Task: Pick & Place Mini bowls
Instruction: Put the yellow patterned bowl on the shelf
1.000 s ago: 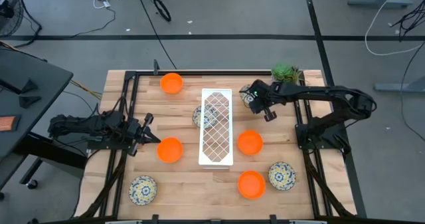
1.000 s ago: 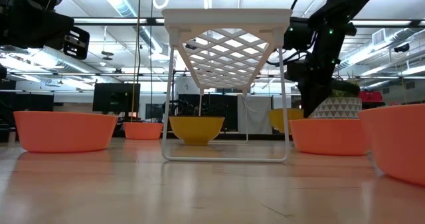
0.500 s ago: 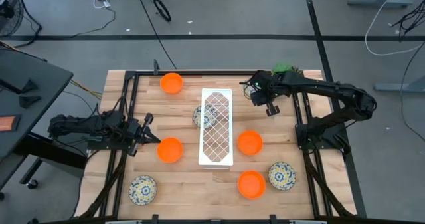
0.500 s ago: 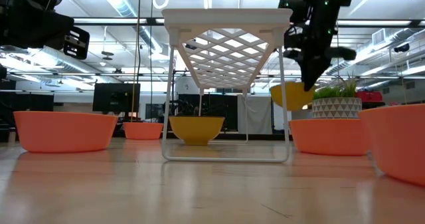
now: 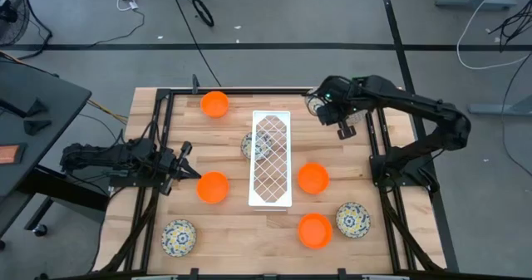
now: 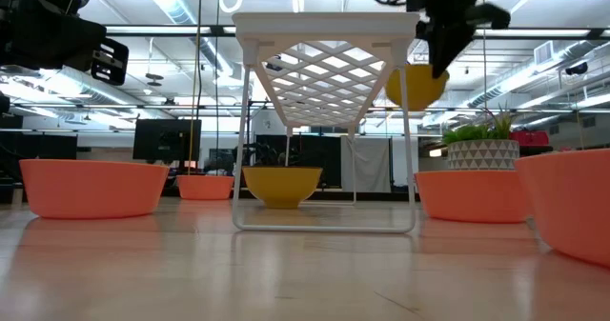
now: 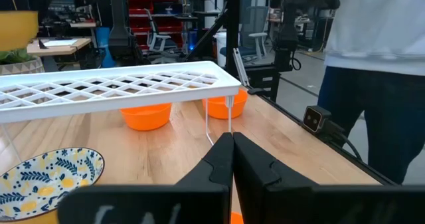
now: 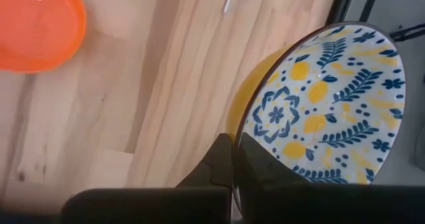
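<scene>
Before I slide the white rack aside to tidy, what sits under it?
One patterned bowl stands on the table under the white rack, partly sticking out on the left arm's side. Its lattice top hides part of the bowl.

Light is bright and even, coming from ceiling strip lights [image 6: 181, 2] seen in the low view. From above, shadows on the desk [image 5: 224, 226] are soft and faint. In the low view the near desk surface is blurred and shows pale sheen; the orange bowl [image 6: 572, 207] at the edge is out of focus. The right wrist view shows a blurred orange bowl [image 8: 36, 24].
</scene>
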Robot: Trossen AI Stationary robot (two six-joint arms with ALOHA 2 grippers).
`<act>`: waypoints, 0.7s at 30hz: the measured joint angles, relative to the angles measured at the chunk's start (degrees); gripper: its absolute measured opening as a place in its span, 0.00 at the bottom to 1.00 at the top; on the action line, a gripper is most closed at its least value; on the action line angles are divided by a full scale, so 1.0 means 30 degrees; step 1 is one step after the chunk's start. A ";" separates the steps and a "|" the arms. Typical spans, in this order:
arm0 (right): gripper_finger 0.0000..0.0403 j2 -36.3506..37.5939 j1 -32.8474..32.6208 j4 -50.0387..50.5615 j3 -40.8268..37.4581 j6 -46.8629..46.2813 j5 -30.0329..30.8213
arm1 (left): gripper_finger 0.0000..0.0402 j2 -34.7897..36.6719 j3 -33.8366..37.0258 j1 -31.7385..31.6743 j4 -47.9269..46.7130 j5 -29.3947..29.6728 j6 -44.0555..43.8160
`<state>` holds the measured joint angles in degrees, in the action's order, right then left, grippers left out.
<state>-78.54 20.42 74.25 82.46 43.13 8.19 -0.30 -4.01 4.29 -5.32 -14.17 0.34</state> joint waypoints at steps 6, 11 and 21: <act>0.00 0.0000 -0.0778 0.1709 0.2200 -0.0290 0.0000 | 0.03 -0.0007 0.0000 0.0005 0.0000 0.0000 0.0000; 0.00 0.0000 -0.1332 0.2443 0.3549 -0.0363 0.0151 | 0.03 -0.0007 0.0000 0.0007 -0.0007 0.0000 0.0000; 0.00 -0.0043 -0.2700 0.2148 0.3903 0.1543 0.0211 | 0.03 -0.0005 0.0005 0.0002 -0.0007 0.0000 0.0000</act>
<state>-78.67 12.32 80.69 94.17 47.76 8.82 -0.31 -4.00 4.30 -5.34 -14.17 0.34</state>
